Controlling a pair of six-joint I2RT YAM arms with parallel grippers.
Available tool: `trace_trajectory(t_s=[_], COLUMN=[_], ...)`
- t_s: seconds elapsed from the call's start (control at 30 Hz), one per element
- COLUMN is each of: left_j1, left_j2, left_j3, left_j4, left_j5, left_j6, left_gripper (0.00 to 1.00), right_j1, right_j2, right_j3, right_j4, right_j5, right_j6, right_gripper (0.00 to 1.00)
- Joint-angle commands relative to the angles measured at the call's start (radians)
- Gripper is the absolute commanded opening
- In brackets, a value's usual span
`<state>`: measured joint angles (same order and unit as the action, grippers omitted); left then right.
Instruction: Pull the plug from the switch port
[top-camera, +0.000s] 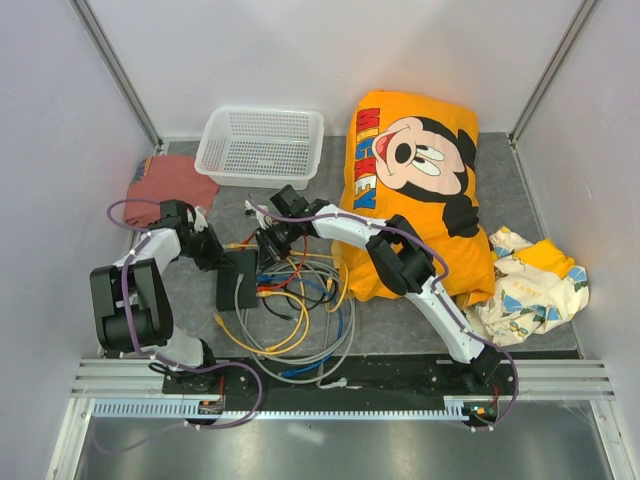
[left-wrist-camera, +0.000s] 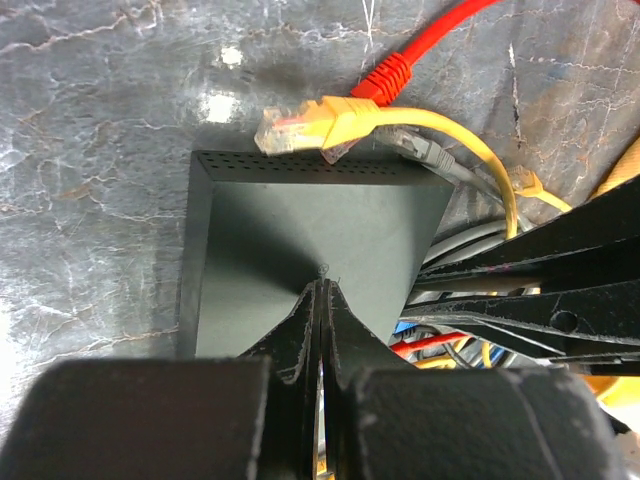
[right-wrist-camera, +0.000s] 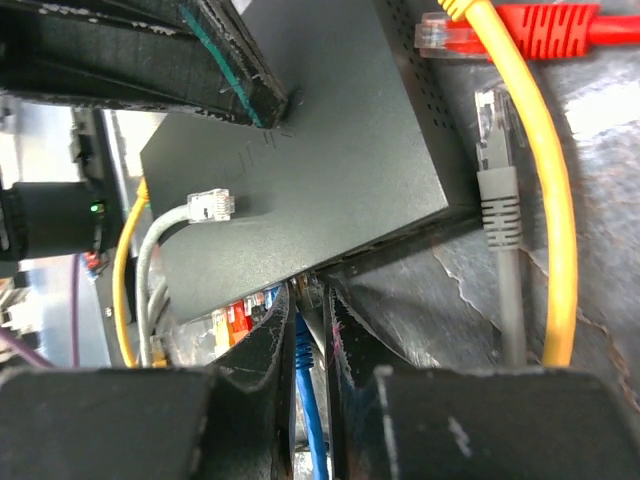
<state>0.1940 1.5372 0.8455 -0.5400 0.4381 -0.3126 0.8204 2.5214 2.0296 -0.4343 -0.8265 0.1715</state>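
The switch (top-camera: 238, 279) is a flat matte-black box lying on the grey mat. My left gripper (top-camera: 214, 254) is shut and empty, with its tips (left-wrist-camera: 322, 284) pressed down on the switch's top (left-wrist-camera: 300, 220). My right gripper (top-camera: 268, 246) is at the switch's port side. In the right wrist view its fingers (right-wrist-camera: 312, 292) are closed just over a blue plug and its blue cable (right-wrist-camera: 306, 372), which sits in a port at the edge of the switch (right-wrist-camera: 300, 150). Red and orange plugs (right-wrist-camera: 232, 322) sit in the ports beside it. The left gripper's finger (right-wrist-camera: 240, 85) rests on the switch top.
Loose yellow (left-wrist-camera: 292, 130), red (left-wrist-camera: 386, 76) and grey (left-wrist-camera: 420, 148) plugs lie at the switch's far end. A cable tangle (top-camera: 292, 312) lies to its right. A white mesh basket (top-camera: 260, 146), red-brown cloth (top-camera: 165, 185), orange Mickey cloth (top-camera: 415, 190) and patterned cloth (top-camera: 530, 285) surround it.
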Motion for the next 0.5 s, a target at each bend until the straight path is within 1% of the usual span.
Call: trace_trajectory(t_s=[0.0, 0.13, 0.33, 0.47], left_j1=[-0.007, -0.007, -0.013, -0.013], left_j2=[0.003, 0.003, -0.002, 0.003], left_j3=[-0.042, -0.033, -0.048, -0.051], left_j4=[0.003, 0.005, 0.02, 0.022], left_j5=[-0.101, -0.073, -0.062, -0.059], left_j6=[0.012, 0.003, 0.004, 0.006], left_gripper=[0.02, 0.01, 0.02, 0.02], right_j1=[-0.032, -0.043, -0.01, 0.003], right_j2=[-0.012, -0.015, 0.0, -0.001], right_j3=[-0.006, -0.034, -0.035, -0.101], right_j4=[-0.089, -0.086, -0.067, -0.057], right_j5=[0.352, 0.28, 0.176, 0.106], right_j6=[-0.109, -0.112, -0.104, -0.086], right_gripper=[0.0, 0.0, 0.0, 0.0])
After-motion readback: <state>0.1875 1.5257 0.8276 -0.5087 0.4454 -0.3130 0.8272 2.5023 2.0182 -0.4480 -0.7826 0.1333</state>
